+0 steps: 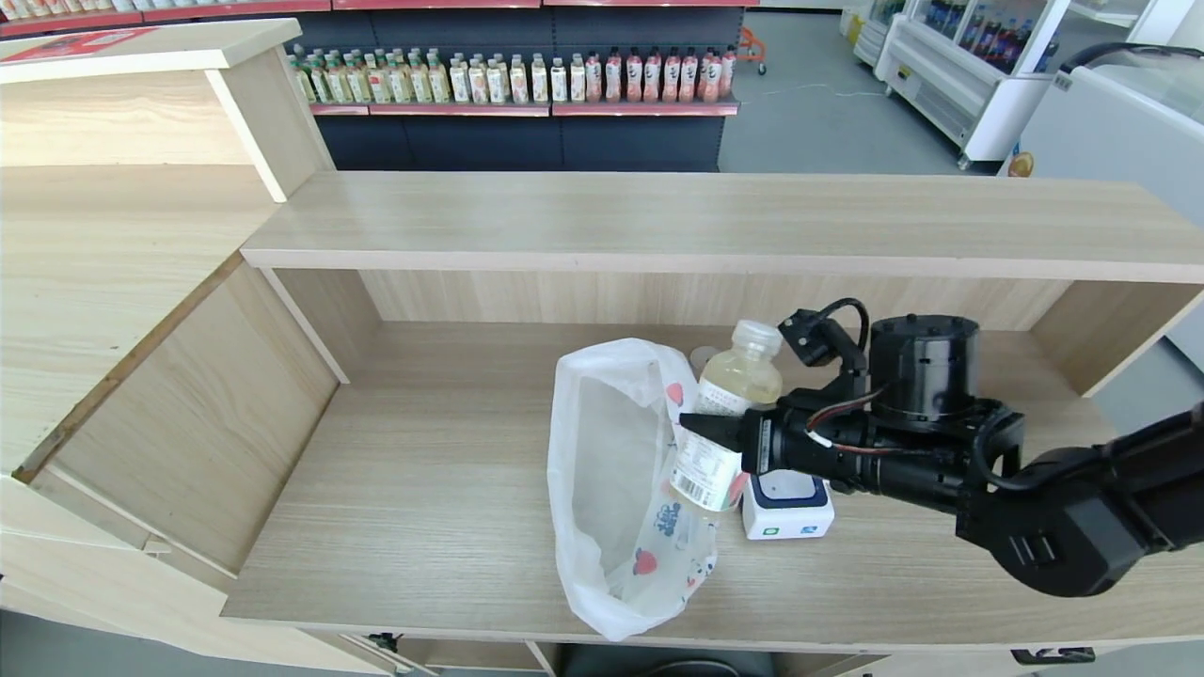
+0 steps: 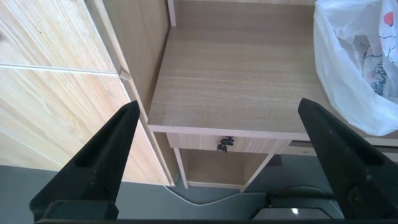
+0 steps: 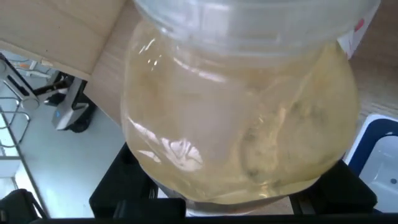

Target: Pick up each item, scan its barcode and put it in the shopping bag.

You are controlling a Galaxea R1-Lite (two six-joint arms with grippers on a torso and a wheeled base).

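My right gripper (image 1: 717, 440) is shut on a clear bottle (image 1: 743, 381) of pale yellow drink with a white cap, held tilted above the counter. Its barcode label faces up over the rim of the white plastic shopping bag (image 1: 611, 470), which stands open on the counter. The bottle (image 3: 242, 124) sits close up in the right wrist view. A white and blue scanner box (image 1: 788, 508) rests on the counter just right of the bag, under the gripper. My left gripper (image 2: 219, 106) is open and holds nothing, raised off the counter's front edge, with the bag (image 2: 354, 62) off to one side.
The wooden counter (image 1: 423, 489) has a raised ledge (image 1: 715, 221) along its back and side walls at both ends. A small round lid (image 1: 704, 355) lies behind the bottle. The scanner's corner (image 3: 379, 162) shows beside the bottle. Drink shelves and freezers stand far behind.
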